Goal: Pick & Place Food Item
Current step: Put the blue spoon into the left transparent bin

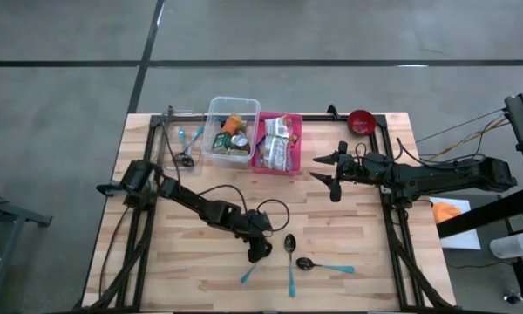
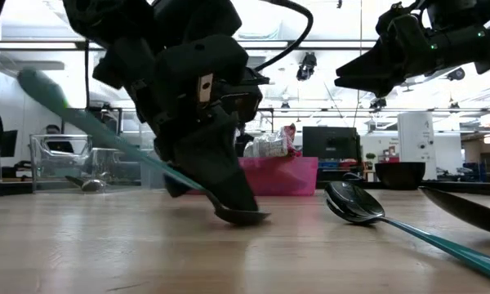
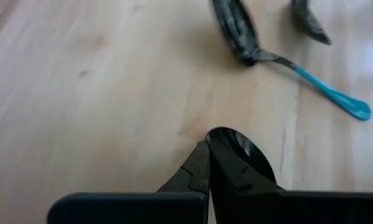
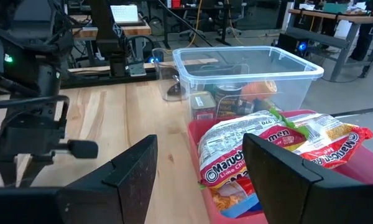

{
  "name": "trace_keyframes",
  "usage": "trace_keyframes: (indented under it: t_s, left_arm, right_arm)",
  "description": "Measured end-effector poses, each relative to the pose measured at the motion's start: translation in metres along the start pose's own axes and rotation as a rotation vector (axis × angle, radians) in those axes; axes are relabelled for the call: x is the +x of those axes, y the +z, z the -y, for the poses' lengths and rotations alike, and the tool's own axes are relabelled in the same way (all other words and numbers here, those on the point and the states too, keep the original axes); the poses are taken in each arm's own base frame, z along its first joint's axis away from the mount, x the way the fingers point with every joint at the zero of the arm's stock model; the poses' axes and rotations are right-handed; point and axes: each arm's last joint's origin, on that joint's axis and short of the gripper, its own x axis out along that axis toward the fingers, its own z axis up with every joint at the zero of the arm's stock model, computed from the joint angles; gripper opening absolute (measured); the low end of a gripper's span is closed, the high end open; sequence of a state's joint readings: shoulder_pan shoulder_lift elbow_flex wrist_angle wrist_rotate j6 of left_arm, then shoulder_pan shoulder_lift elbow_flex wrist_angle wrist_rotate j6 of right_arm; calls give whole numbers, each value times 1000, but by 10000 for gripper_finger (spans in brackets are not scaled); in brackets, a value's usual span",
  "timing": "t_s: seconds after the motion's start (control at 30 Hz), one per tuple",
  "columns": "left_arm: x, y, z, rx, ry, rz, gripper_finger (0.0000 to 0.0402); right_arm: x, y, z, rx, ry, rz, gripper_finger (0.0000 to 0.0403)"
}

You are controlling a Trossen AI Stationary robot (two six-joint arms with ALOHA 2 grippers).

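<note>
The spoon (image 2: 229, 208), pinched by the left claw (image 1: 259, 251) (right claw (image 1: 331, 174) spread, waiting), should be lifted slowly so it does not slip on the table (image 1: 401, 262).

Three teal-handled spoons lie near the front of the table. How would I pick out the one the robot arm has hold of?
Start at the wooden table and find its front edge, where three teal-handled spoons sit. The held spoon is the leftmost one, pinched by the shut left gripper. Unlike the two loose spoons lying flat, it is tilted, bowl down on the wood and handle raised.

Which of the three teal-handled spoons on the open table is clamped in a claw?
The leftmost spoon, pinched by the left claw; the other two lie free.
</note>
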State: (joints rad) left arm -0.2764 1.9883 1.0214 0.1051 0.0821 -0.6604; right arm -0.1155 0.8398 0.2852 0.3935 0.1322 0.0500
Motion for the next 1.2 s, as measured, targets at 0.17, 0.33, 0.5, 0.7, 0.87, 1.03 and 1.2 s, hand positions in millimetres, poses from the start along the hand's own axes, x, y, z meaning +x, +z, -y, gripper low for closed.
trace_keyframes:
  t_s: [0.17,0.33,0.5,0.7,0.87,1.03,1.2]
  left_arm:
    - [-8,-4,-2,-79,60,-61,2]
    - [-17,-9,-3,-132,119,-124,2]
    - [-31,-14,-4,-205,191,-194,2]
    - [-50,-24,-6,-312,329,-271,2]
    - [-61,-32,-10,-403,466,-302,2]
    - [-71,-40,-17,-536,637,-312,2]
    - [-81,-48,-23,-665,797,-332,2]
  right_arm:
    - [0,0,0,0,0,0,235]
    - [0,0,0,0,0,1,235]
    - [0,0,0,0,0,0,235]
    - [0,0,0,1,0,0,235]
    - [0,0,0,1,0,0,235]
    - [0,0,0,1,0,1,235]
    - [0,0,0,1,0,0,235]
